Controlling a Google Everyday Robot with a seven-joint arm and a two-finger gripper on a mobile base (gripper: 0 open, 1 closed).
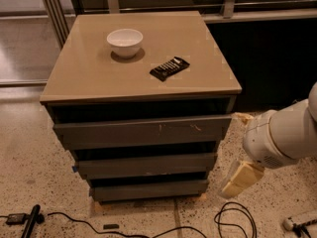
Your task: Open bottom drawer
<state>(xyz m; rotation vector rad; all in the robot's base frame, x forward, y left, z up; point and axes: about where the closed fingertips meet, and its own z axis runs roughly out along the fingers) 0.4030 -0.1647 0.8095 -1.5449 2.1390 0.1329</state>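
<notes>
The bottom drawer (148, 189) is the narrowest, plain dark grey front at the foot of the cabinet, pushed in under the mid-width front (147, 164) and the widest scratched front (143, 131). My gripper (238, 180) is a pale yellow piece hanging from the white arm (280, 138), just right of the bottom drawer's right end and a little off the floor. It is apart from the drawer front.
A white bowl (125, 42) and a black snack bar (169, 68) lie on the tan cabinet top (89, 78). Black cables (233, 222) trail on the speckled floor in front. A dark panel stands behind on the right.
</notes>
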